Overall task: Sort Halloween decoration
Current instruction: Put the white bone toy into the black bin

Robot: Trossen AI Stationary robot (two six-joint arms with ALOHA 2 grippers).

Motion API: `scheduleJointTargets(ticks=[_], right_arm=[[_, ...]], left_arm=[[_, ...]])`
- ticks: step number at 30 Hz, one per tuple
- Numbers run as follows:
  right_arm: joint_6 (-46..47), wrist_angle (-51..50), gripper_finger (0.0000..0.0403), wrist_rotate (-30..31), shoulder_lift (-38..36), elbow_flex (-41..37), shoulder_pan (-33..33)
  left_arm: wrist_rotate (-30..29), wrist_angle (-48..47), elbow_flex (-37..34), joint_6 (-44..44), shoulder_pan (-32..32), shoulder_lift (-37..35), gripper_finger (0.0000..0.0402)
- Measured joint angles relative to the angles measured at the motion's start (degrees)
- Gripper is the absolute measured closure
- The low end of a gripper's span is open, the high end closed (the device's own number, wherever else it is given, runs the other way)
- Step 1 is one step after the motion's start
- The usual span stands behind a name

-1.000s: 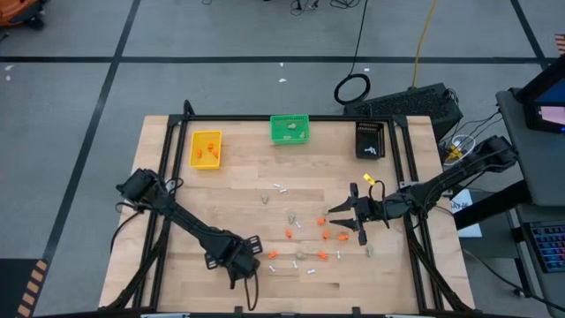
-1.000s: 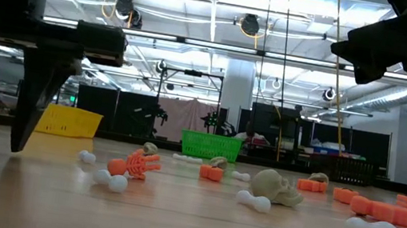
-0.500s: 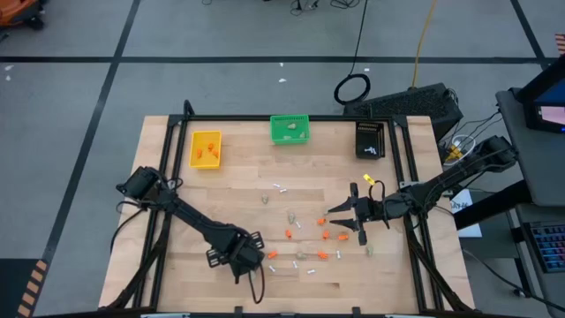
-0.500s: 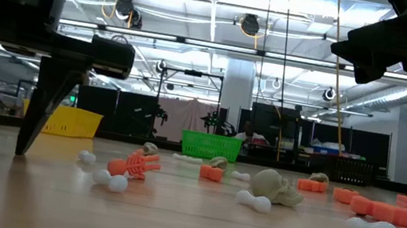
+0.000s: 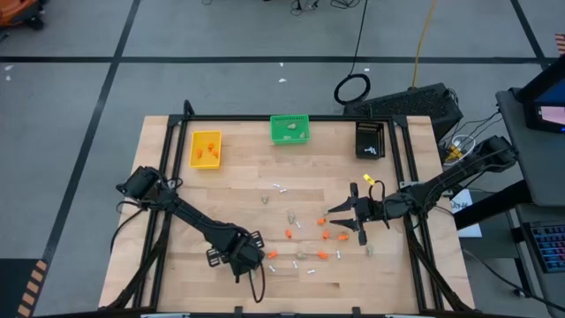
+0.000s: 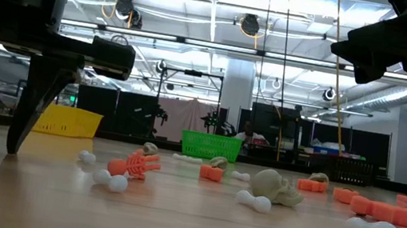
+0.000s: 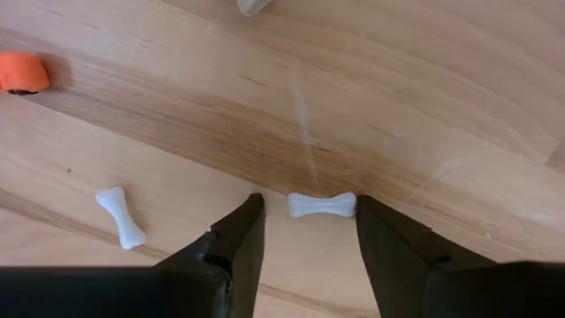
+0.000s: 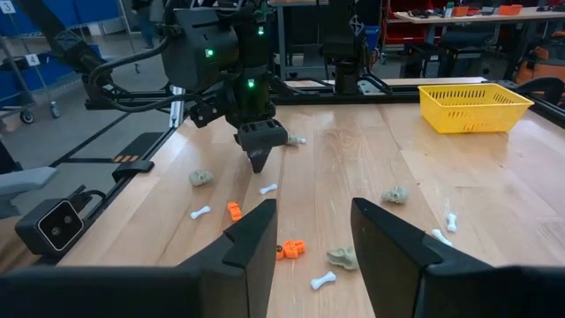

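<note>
The Halloween decoration lies loose on the wooden table [image 5: 177, 203]: orange bits [image 5: 289, 233], beige skulls [image 5: 291, 215] and white bones [image 5: 281, 187]. My left gripper [image 7: 309, 210] points straight down near the table's front, left of the middle [image 5: 247, 258]. It is open, with its fingertips just above the wood on either side of one white bone [image 7: 322, 205] that lies flat. My right gripper [image 5: 349, 219] hovers level over the right part of the scatter, open [image 8: 311, 221] and with nothing in it.
Along the far edge stand a yellow bin [image 5: 206, 148], a green bin [image 5: 290, 129] and a black bin [image 5: 371, 139]. Another white bone [image 7: 121, 216] and an orange bit [image 7: 19, 72] lie near the left gripper. Bare wood stretches at the table's left.
My left gripper has closed a little and stayed about where it was, still pointing down. The right arm has kept still, and no piece has moved.
</note>
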Motion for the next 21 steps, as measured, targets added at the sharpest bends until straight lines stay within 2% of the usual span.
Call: scheduleJointTargets(ticks=[7, 21], right_arm=[[0.0, 0.0, 0.0268, 0.0, 0.0, 0.0, 0.0], [0.0, -0.2, 0.0268, 0.0, 0.0, 0.0, 0.0]], left_arm=[[0.0, 0.0, 0.0, 0.0, -0.1, 0.0, 0.0254], [-0.6, -0.1, 0.0, -0.1, -1.9, 0.0, 0.0256]])
